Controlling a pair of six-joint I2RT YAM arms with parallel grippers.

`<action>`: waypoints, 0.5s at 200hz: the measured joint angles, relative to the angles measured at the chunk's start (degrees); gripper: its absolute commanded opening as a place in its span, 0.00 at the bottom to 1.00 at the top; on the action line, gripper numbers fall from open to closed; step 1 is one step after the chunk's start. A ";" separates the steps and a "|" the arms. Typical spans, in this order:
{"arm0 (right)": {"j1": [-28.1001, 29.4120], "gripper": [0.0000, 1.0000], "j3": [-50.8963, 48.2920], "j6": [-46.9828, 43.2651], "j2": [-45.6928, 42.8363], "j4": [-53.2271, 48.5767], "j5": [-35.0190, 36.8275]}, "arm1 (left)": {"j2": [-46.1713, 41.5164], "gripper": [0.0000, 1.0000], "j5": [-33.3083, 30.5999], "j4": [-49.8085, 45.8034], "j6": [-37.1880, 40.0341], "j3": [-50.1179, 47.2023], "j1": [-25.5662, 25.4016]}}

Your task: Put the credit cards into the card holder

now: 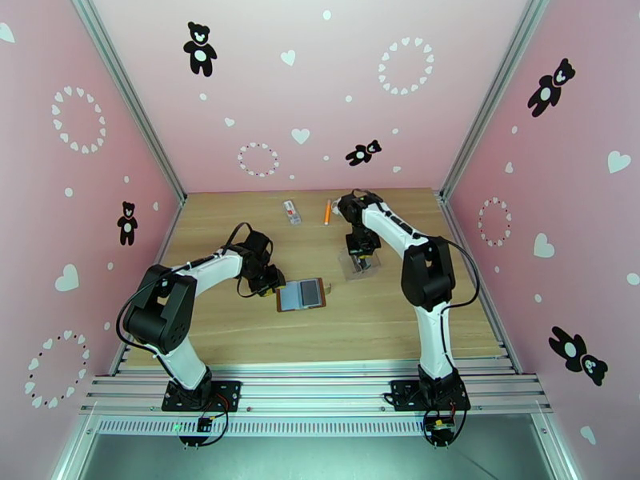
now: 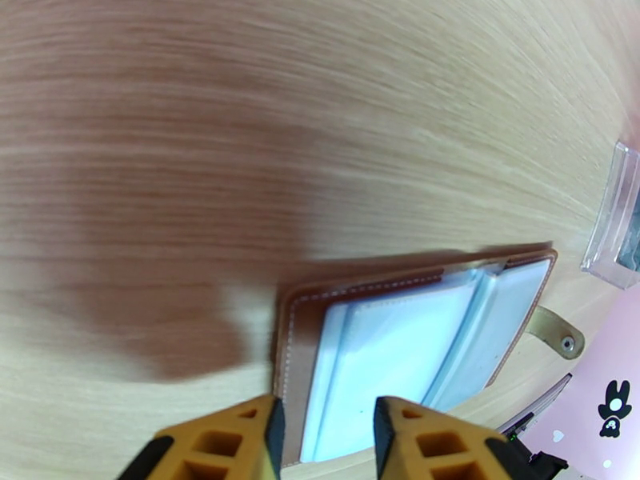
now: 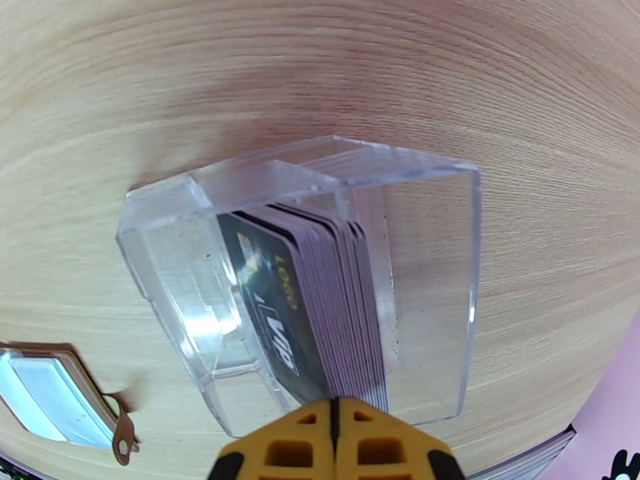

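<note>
Right wrist view, lower centre: right gripper (image 3: 334, 418) shut at the top edge of the credit cards (image 3: 320, 298), upright in a clear stand (image 3: 432, 258); pinching one or not, impossible to tell. "VIP" in white on the front dark card. Left wrist view, bottom: left gripper (image 2: 328, 418) spread open over the near edge of the card holder (image 2: 400, 346). Overhead, upper centre: white packet (image 1: 293, 211), orange pen (image 1: 327, 211).

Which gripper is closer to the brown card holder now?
Left. The left gripper sits over an edge of the card holder, fingers apart. The right gripper is off to its right, closed at the credit cards in the clear stand.
</note>
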 measured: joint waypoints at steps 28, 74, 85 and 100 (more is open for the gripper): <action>-0.35 0.47 0.00 -0.31 -0.66 0.74 -0.31 | 0.00 0.36 0.02 -0.02 0.00 0.00 0.00; -1.49 0.49 -0.22 -0.74 -0.63 0.92 -1.68 | 0.00 0.36 0.00 -0.02 0.02 0.00 0.00; -1.75 0.49 -0.63 -0.74 -0.59 1.11 -2.21 | 0.00 0.36 0.00 -0.02 0.02 0.00 0.00; -1.92 0.49 -0.85 -0.72 -0.11 1.14 -2.71 | 0.00 0.36 0.00 -0.02 0.02 0.00 0.00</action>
